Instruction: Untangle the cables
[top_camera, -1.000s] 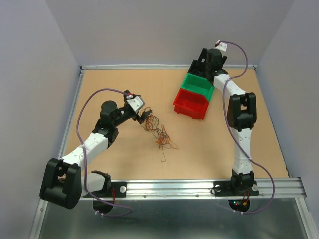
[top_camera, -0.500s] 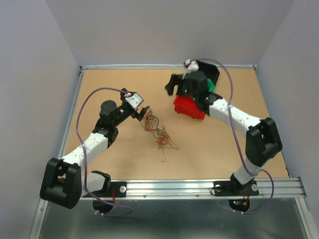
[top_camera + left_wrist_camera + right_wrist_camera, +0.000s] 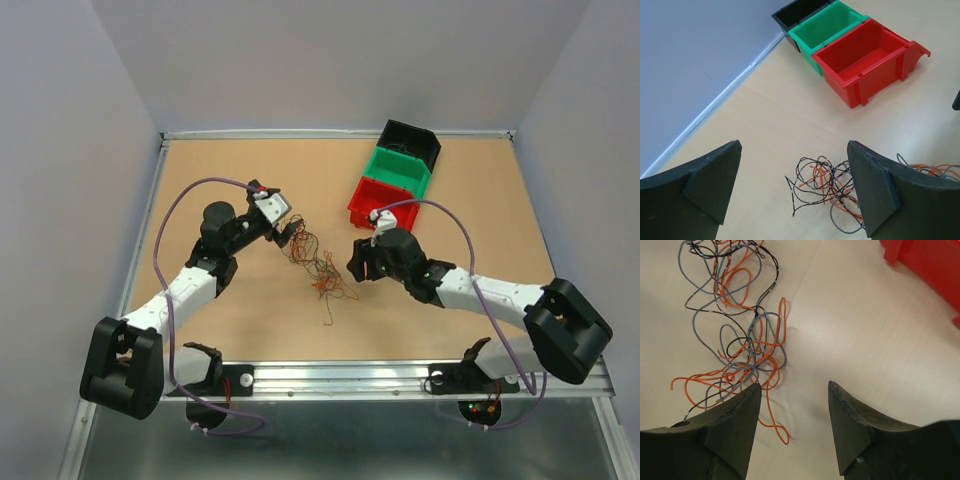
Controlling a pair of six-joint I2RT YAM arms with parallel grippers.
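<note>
The cables (image 3: 318,262) lie in one loose tangle of thin orange, black and grey wires on the tabletop, left of centre. My left gripper (image 3: 290,230) hovers at the tangle's upper left end, wide open with nothing between its fingers. In the left wrist view the cables (image 3: 832,187) lie low, reaching under the right finger of the left gripper (image 3: 794,150). My right gripper (image 3: 357,265) sits just right of the tangle, open and empty. In the right wrist view the cables (image 3: 740,340) spread ahead and left of the right gripper (image 3: 795,385), and orange loops reach its left fingertip (image 3: 751,395).
A red bin (image 3: 383,207), a green bin (image 3: 398,170) and a black bin (image 3: 410,143) stand in a row at the back right, the red and green ones empty, the black one with a thin dark cable in it. The red bin's corner (image 3: 930,265) shows beyond the right gripper. A metal rail (image 3: 400,375) runs along the near edge.
The right arm has swung from over the bins down to the table beside the tangle, and its jaws have narrowed somewhat. The left arm has not moved.
</note>
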